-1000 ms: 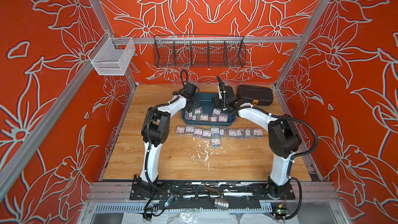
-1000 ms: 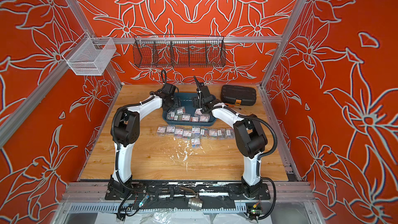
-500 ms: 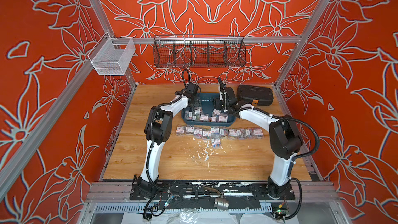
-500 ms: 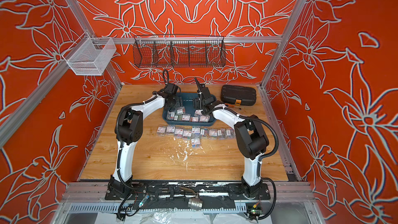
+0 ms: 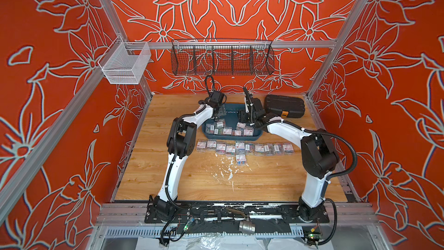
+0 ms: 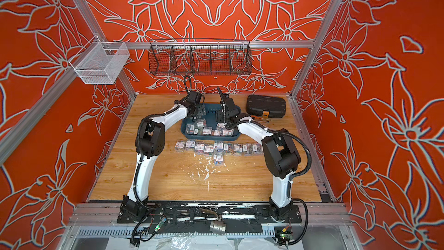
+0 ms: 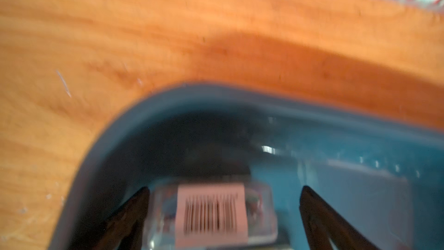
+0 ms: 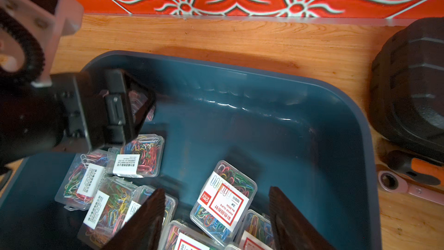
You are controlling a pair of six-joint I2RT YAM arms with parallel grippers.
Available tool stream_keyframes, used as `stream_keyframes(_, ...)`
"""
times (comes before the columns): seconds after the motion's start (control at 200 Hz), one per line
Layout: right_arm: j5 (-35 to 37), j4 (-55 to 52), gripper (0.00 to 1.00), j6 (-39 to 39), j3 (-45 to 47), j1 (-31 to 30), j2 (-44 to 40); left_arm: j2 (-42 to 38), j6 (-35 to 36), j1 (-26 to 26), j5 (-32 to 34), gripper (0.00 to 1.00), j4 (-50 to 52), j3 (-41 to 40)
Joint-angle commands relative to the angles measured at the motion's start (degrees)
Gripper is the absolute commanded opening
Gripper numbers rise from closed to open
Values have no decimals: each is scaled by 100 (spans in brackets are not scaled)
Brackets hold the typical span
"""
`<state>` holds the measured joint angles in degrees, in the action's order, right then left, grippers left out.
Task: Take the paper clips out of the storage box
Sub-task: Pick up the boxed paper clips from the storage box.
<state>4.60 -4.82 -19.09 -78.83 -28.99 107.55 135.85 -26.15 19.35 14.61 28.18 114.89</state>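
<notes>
Wooden table [image 5: 192, 176]; storage box [image 5: 230, 138] holds paper clips [image 5: 227, 131]; left gripper [image 7: 224, 188], right gripper [image 8: 216, 188] both gape empty

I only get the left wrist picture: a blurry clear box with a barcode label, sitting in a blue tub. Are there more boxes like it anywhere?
Observer: Yes. In both top views a row of small clear plastic boxes of coloured paper clips lies on the wooden table, outside the dark teal plastic tray.
Visitor: Is mine the last one in the tub?
Observer: No. The right wrist view shows several more boxes inside the tray.
Visitor: What is the other arm up to?
Observer: The right end effector is open over a red-labelled box in the tray, not gripping it.
</notes>
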Motion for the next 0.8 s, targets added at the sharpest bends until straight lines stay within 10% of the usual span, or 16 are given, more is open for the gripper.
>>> stream_keyframes(0.0,-80,86,70,-114,90,-53,-95,302,-196,-55,584,95,557,418)
stream_keyframes(0.44,-109,236,69,-234,398,-52,-183,635,2,-55,570,77,695,1164)
stream_keyframes(0.796,-50,489,69,-303,1021,-54,-922,-1049,-683,-55,-143,66,485,-140)
